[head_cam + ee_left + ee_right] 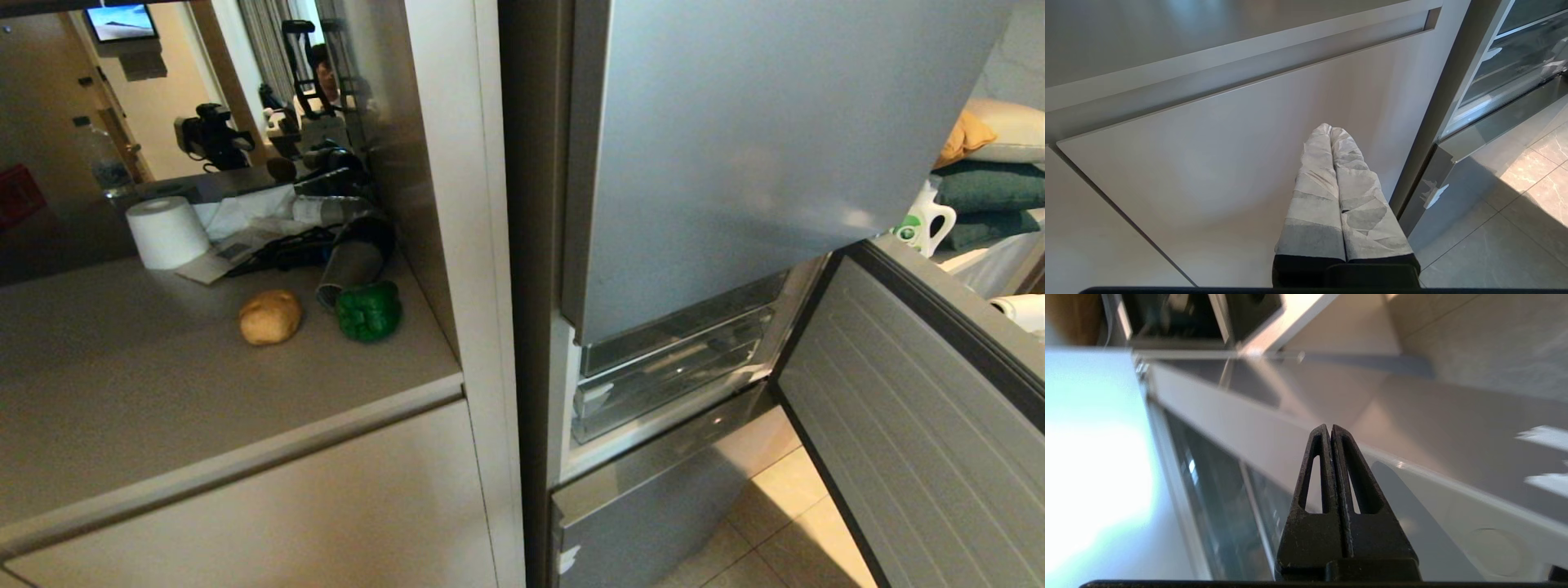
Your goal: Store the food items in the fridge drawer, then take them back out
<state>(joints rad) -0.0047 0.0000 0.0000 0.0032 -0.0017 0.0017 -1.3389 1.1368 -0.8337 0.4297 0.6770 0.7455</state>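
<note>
On the grey counter (pixel 147 408) lie a tan potato-like lump (pixel 270 317) and, just to its right, a glossy green bell pepper (pixel 369 311). To the right stands the silver-blue fridge (pixel 735 163) with its middle door (pixel 922 425) swung open; the see-through fridge drawer (pixel 669 371) sits pushed in behind it. Neither arm shows in the head view. My right gripper (pixel 1330 428) is shut and empty, close to the fridge's pale frame with the drawer's clear front (pixel 1220 506) beside it. My left gripper (pixel 1330 128), tape-wrapped, is shut and empty, parked low before a beige cabinet door (pixel 1208 171).
A white paper roll (pixel 166 232), papers and dark gear crowd the counter's back by the side panel (pixel 457 204). The open door juts out at the right over the tiled floor (pixel 784 523). Cushions (pixel 992 192) and a white jug (pixel 927 220) lie beyond it.
</note>
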